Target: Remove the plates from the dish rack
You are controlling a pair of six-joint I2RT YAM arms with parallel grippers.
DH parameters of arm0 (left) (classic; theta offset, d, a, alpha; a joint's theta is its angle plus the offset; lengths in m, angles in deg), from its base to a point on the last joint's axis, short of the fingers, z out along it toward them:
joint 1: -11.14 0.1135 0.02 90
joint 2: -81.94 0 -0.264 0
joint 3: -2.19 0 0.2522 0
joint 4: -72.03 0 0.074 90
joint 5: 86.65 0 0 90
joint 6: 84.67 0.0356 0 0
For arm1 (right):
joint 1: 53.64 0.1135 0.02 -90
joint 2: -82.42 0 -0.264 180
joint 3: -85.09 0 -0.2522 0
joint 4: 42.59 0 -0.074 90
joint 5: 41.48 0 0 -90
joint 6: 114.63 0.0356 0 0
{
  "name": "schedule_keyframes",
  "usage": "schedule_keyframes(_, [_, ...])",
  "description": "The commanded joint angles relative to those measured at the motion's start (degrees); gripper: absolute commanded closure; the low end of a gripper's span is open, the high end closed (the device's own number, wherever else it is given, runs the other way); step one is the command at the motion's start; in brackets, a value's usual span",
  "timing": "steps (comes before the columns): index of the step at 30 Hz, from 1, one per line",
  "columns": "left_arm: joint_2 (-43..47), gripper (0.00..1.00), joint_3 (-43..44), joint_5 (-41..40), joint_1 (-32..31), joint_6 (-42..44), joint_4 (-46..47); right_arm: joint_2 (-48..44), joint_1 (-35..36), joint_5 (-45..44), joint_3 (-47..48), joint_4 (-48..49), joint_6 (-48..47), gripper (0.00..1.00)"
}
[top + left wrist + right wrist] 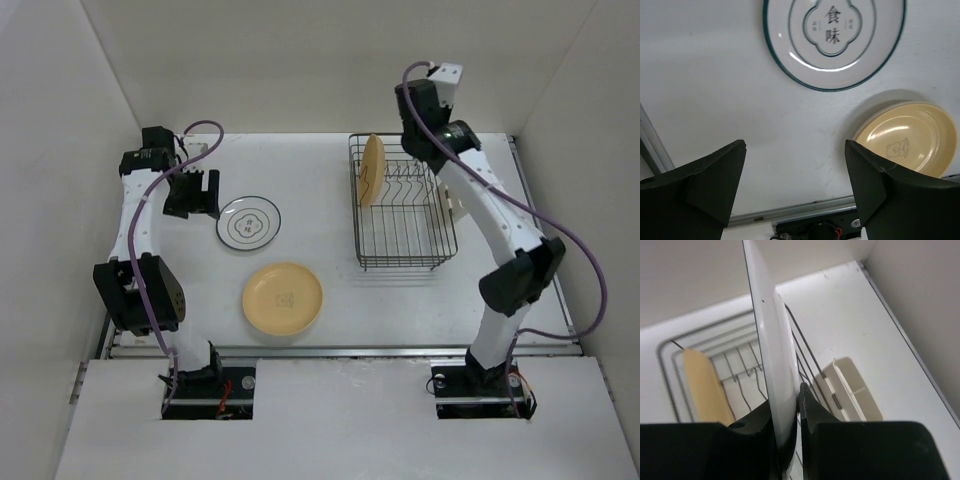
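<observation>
My right fingers (806,407) clamped on upright white plate (771,365) rim, caddy (852,390) side of dish rack (405,267), edge-on, lifting it out; my left fingers (720,177) hanging apart, left of dish rack.

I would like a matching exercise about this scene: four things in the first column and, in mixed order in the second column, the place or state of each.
Column one
1. round white plate with dark green rings
2. white plate seen edge-on
3. black left pincer
4. small beige plastic caddy

Column two
A. just outside the dark wire dish rack
B. open, holding nothing
C. flat on the white table
D. clamped in the black right pincer

Pairs: 1-C, 2-D, 3-B, 4-A
</observation>
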Motion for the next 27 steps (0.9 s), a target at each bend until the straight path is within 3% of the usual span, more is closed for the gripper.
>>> schedule_keyframes(1, [5.0,0.22,1.4,10.1,-0.1,3.0,-0.3,-9.8,-0.7,10.6,-2.9,12.9,-4.6,1.00])
schedule_keyframes(3, [6.6,0.18,0.9,19.2,-0.1,5.3,-0.9,-13.6,-0.7,27.3,-6.2,17.4,-7.3,1.00])
schedule_keyframes(4, [6.7,0.18,0.9,22.6,-0.1,6.0,-0.9,-13.6,-0.7,43.8,-6.9,18.5,-7.4,1.00])
schedule_keyframes(7, [7.8,0.07,-0.4,34.6,-0.1,6.6,-0.9,-8.6,-0.2,66.8,-6.9,18.5,-8.0,1.00])
schedule_keyframes(8, [7.8,0.03,-0.4,37.2,-0.1,7.1,-0.9,-6.8,-0.2,78.9,-6.9,18.5,-8.0,1.00])
schedule_keyframes(9, [7.8,0.00,-1.0,39.4,-0.1,7.1,-0.4,-2.8,0.5,83.2,-6.9,18.5,-8.0,1.00])
schedule_keyframes(14, [7.8,0.00,-3.2,43.8,-0.1,7.1,0.6,5.1,3.9,97.0,-6.2,17.9,-8.0,1.00])
schedule_keyframes(18, [8.3,0.02,-6.2,36.5,-3.3,6.5,3.0,5.8,6.5,105.9,-6.7,22.3,-8.0,1.00])
schedule_keyframes(22, [7.7,0.05,-7.7,34.3,-3.3,6.5,3.6,4.4,7.7,107.3,-8.3,24.4,-8.0,1.00])
schedule_keyframes(27, [6.4,0.19,-7.1,38.2,-3.3,7.4,1.2,6.8,8.3,111.1,-8.3,23.8,-8.0,1.00])
